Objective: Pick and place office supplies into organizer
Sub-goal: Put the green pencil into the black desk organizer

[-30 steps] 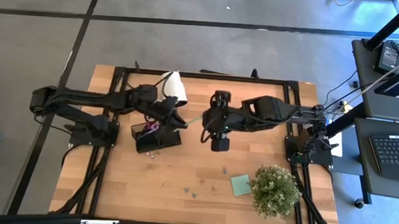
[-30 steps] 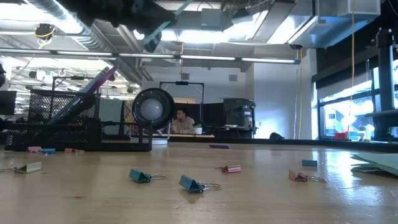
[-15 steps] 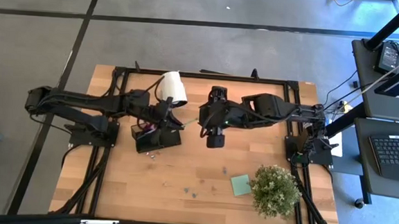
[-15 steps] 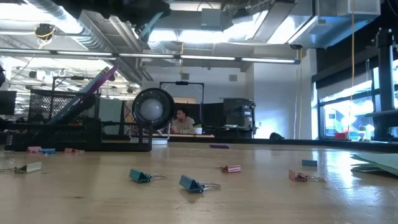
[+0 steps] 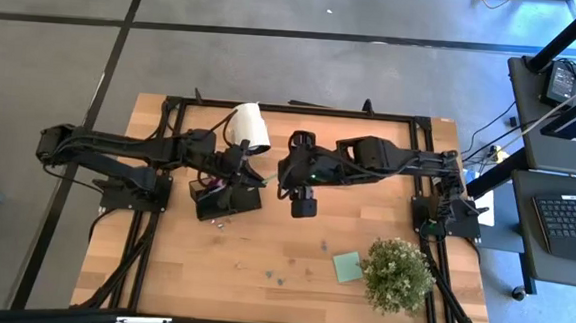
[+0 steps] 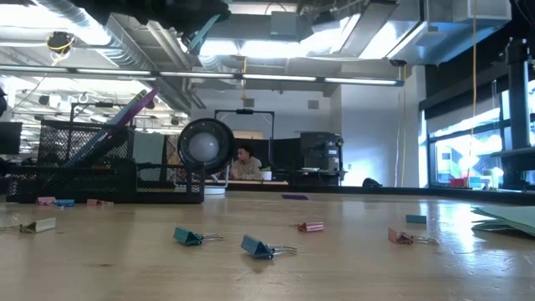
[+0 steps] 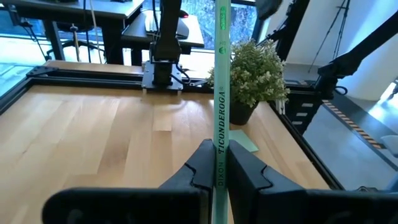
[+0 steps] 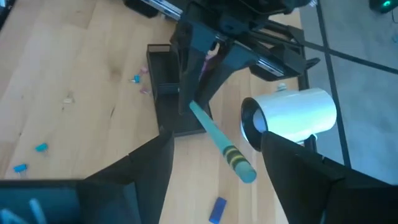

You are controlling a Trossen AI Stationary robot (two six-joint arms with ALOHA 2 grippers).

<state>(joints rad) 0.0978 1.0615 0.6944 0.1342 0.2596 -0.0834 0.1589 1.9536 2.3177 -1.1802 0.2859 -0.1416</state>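
Just below our left gripper (image 7: 221, 171), clamped on the pale green pencil (image 7: 221, 93), sits the organizer (image 5: 228, 200); the pencil's long axis points outward, while our right gripper (image 8: 214, 165) hovers beside, fingers apart.

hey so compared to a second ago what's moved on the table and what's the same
The left end effector, shut on the green pencil, barely moved and still sits above the black organizer. The right end effector, open, slid toward the left arm, closer to the organizer. The white cylinder, sticky-note pad, potted plant and scattered clips stayed put.
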